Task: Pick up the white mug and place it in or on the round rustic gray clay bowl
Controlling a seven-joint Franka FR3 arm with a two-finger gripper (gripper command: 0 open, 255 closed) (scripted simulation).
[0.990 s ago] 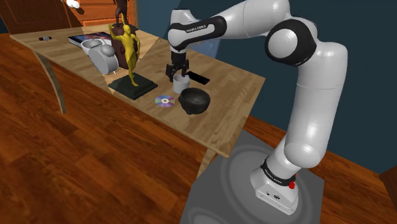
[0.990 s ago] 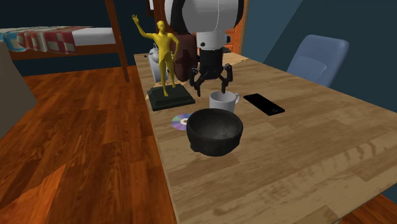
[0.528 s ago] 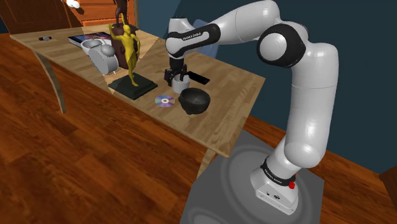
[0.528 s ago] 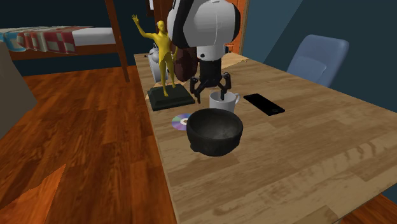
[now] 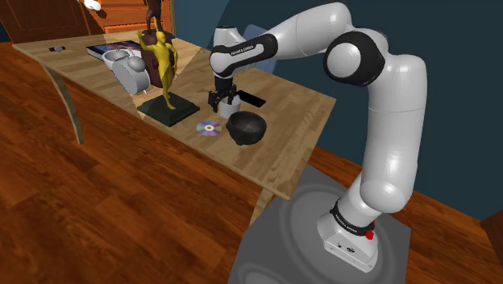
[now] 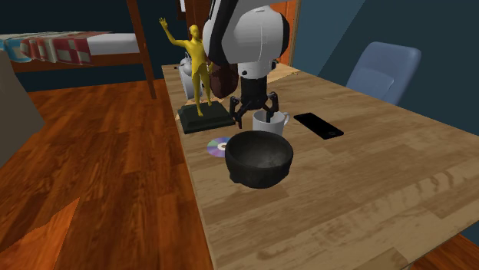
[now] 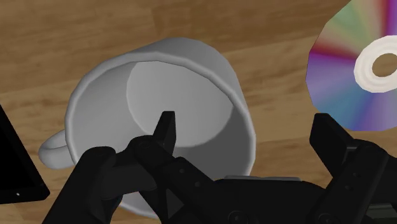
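Directly over the white mug (image 5: 228, 103) the hand (image 5: 225, 100) hung low above the wooden surface (image 5: 298, 113), its jaws open and gripping nothing. In the wrist view the hand (image 7: 248, 127) straddled the mug's (image 7: 159, 108) wall: one finger (image 7: 167, 130) reached down inside the cup, while the other finger (image 7: 331, 137) stood outside, apart from the wall. The mug stood upright on the surface with its handle turned toward the black phone (image 7: 16, 165) lying flat just beside it.

From the second exterior view, the hand (image 6: 256, 115) covered part of the mug (image 6: 272, 123), which sat just behind the round dark grey bowl (image 6: 259, 157). The bowl (image 5: 247, 127) rested upright on the surface. A rainbow-sheened disc (image 6: 218, 145) lay flat near the bowl, on the side away from the phone (image 6: 318, 125), and the wrist view showed the disc (image 7: 356, 70) beyond the outer finger.

Farther along the surface a yellow figurine (image 5: 164, 64) stood with one arm raised on a dark square base, and a grey alarm clock (image 5: 129, 71) sat just beyond it. A blue chair (image 6: 382, 69) stood past the far edge in the second exterior view.
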